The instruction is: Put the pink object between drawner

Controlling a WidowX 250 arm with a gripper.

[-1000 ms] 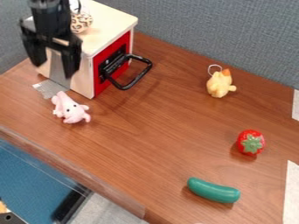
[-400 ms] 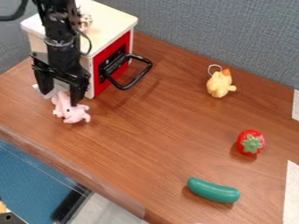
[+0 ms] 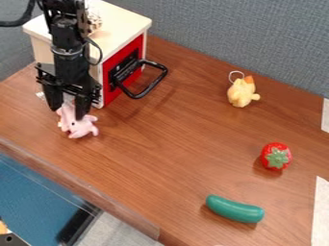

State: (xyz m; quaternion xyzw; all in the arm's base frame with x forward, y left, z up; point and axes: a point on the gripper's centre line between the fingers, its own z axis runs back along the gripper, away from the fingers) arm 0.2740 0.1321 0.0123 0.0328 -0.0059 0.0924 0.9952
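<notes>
beyond brown wood point(image 3: 173, 153), a grey-blue fabric partition point(image 3: 237, 36)

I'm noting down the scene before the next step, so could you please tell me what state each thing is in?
Drawer: shut, its front flush with the box.
Gripper: lowered at the pink toy, fingers apart.
Pink toy: on the table, outside the drawer.
Yellow toy: resting on the table.
Strawberry: whole, green cap showing.
Green cucumber: whole, lying on its side.
</notes>
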